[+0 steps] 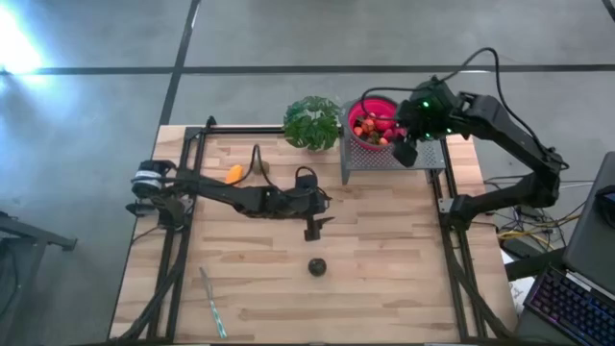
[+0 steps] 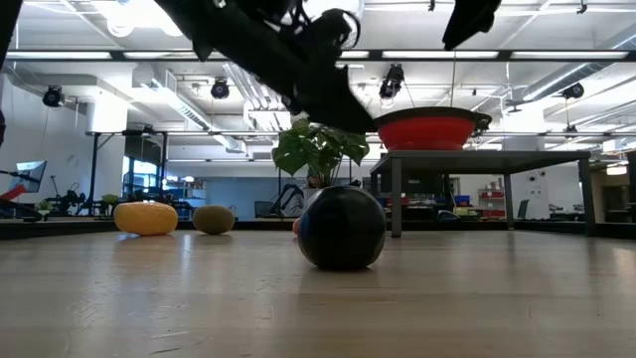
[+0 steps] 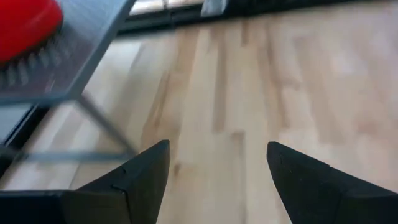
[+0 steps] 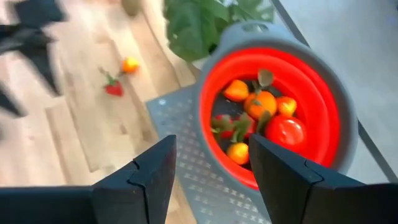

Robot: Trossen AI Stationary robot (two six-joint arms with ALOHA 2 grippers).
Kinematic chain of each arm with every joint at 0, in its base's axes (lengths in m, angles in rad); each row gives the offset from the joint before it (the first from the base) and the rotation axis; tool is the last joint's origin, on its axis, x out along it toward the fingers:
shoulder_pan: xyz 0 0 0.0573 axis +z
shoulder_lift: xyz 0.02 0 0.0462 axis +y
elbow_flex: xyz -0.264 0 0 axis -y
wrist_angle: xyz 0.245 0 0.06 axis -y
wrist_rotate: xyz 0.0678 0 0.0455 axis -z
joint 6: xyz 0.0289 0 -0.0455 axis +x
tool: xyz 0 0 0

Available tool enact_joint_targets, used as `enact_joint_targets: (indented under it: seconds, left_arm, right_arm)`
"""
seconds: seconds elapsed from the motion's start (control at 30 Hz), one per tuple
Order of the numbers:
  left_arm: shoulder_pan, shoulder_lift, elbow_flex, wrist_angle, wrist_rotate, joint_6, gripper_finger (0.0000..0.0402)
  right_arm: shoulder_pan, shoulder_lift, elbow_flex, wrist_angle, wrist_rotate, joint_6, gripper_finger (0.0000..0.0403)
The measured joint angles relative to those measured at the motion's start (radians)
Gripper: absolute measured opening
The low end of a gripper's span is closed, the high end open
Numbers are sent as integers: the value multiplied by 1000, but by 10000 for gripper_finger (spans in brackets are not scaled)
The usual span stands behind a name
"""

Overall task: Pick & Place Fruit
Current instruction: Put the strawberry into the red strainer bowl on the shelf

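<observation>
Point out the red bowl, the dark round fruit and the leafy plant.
red bowl (image 4: 323, 99), right wrist view, inner wall.
dark round fruit (image 1: 316, 266), high view, its top.
leafy plant (image 1: 311, 122), high view, leaves.

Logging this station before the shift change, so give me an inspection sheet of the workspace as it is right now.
Surface: wooden table, bare planks.
Job's things: red bowl holding fruit on a grey stand; dark round fruit, orange piece, strawberry loose on the table.
Clutter: leafy plant, pale stick.
Grippers: left gripper open, empty, mid-table; right gripper open, empty, over the bowl.
Cables: bundle at the right edge.
Surroundings: keyboard; lab room.
</observation>
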Motion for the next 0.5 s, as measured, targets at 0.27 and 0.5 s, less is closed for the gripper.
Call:
enact_joint_targets:
  seconds: [0.27, 0.5]
  left_arm:
    - [115, 0, 0, -206, 10, 8, 273]
    - [176, -1, -3, -296, 142, 62, 273]
  right_arm:
    - [31, -39, 0, 4, 4, 20, 205]
    - [31, -26, -1, 5, 4, -1, 196]
